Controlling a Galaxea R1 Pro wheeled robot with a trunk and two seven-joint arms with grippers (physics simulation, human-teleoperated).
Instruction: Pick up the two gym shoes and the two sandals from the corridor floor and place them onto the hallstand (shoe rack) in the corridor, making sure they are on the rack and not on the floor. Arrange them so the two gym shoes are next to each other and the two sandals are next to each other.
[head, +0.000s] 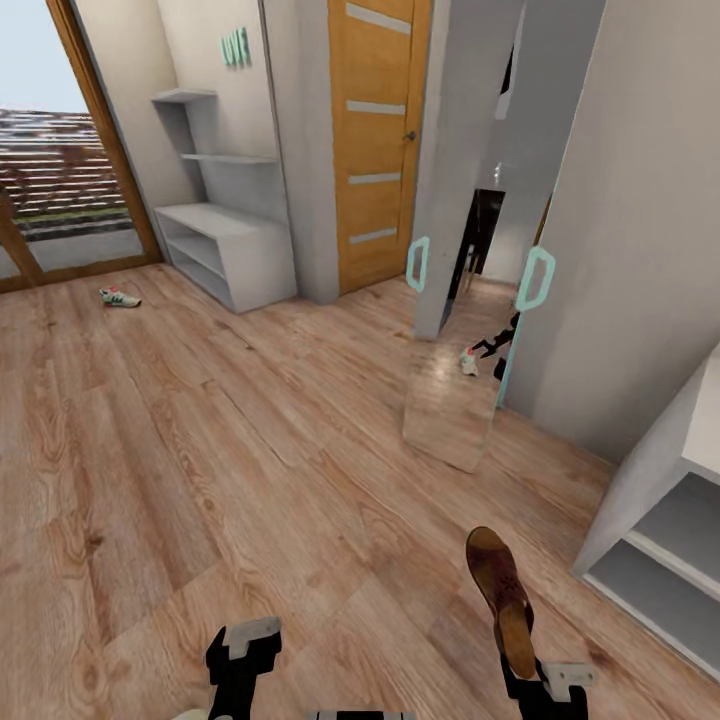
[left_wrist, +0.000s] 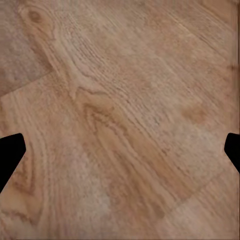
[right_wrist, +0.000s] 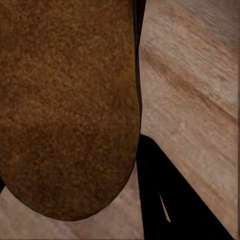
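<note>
Wood corridor floor (head: 200, 450) stretches to the grey hallstand (head: 225, 240) far off, orange door (head: 375, 140) beside it. A mirrored door (head: 470, 330) stands to the right. The right gripper (head: 520, 670) clamps a brown sandal (head: 500, 595). One gym shoe (head: 119, 297) lies near the hallstand. The left gripper (left_wrist: 120, 155) hangs spread, empty.

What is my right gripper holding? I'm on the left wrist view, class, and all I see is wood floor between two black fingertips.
Observer: A sandal, brown, held in the right gripper and sticking up off the floor.
Operator: Is the shoe rack near?
Observer: The hallstand stands far ahead on the left, beside the orange door.
Operator: Any shoes still down?
Observer: One gym shoe lies on the corridor floor short of the hallstand.
</note>
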